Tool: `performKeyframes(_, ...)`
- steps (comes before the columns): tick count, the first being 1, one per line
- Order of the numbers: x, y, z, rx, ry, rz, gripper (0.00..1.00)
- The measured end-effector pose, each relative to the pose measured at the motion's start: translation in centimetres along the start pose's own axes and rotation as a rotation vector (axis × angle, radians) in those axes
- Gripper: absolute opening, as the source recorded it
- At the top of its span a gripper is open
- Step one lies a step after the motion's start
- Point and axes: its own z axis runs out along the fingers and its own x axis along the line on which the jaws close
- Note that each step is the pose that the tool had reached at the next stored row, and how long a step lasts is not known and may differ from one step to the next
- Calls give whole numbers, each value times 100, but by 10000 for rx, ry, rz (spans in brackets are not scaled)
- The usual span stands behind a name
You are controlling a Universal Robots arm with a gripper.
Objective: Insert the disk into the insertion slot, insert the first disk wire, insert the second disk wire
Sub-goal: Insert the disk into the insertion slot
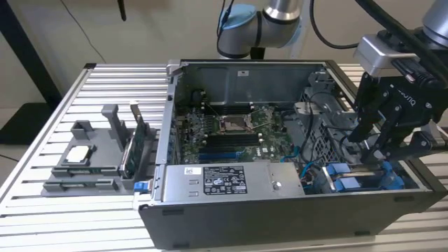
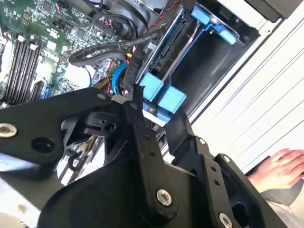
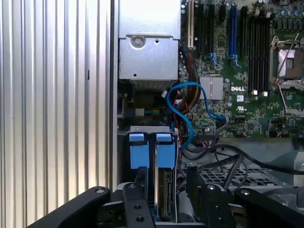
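Disk, a flat silver-grey drive in a bright blue plastic carrier, sat on edge in the bay at the 4 o'clock corner of the open dark grey computer case in the exterior view. A black two-fingered hand hung directly above it. In both wrist views its fingers were parted partway, straddling the disk's blue end without clamping it. A grey metal power supply box lay at the disk's 9 o'clock, with the green motherboard beyond. The case rested on a ribbed aluminium surface.
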Motion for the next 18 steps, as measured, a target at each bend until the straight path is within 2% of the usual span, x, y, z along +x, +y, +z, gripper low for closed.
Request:
performKeyframes(9,-6,3,-96,0,0,-1,47)
performKeyframes(17,-56,10,-128,1,-4,-1,47)
performKeyframes(18,-58,11,-124,25,-18,-3,47)
